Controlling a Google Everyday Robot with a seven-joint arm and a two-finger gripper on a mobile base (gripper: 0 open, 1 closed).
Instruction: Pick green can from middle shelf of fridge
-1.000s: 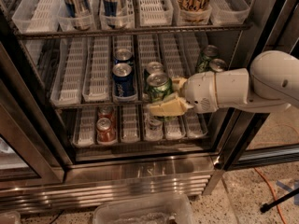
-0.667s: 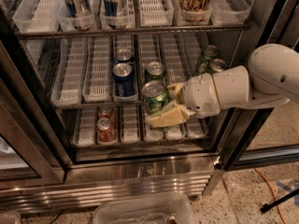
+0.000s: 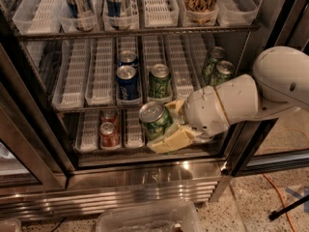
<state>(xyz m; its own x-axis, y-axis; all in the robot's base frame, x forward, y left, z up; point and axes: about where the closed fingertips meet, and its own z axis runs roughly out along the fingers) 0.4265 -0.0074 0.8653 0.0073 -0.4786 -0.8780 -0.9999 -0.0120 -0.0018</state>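
Note:
My gripper (image 3: 164, 127) is shut on a green can (image 3: 154, 120) with a silver top and holds it tilted, out in front of the fridge. Its cream fingers (image 3: 173, 140) wrap the can from the right and below. A second green can (image 3: 160, 80) stands in a lane tray on the middle shelf. Two more green cans (image 3: 217, 66) stand at the shelf's right end, behind my white arm (image 3: 241, 100).
Two blue cans (image 3: 127, 81) stand on the middle shelf left of the green one. Two red cans (image 3: 108, 132) stand on the lower shelf. A few tall cans (image 3: 77, 1) stand on the top shelf. A clear plastic bin (image 3: 145, 219) lies on the floor below. The dark door frame (image 3: 251, 144) is right.
My gripper has pulled the green can out of the middle shelf, left and towards the camera. The can behind it now stands exposed in that lane.

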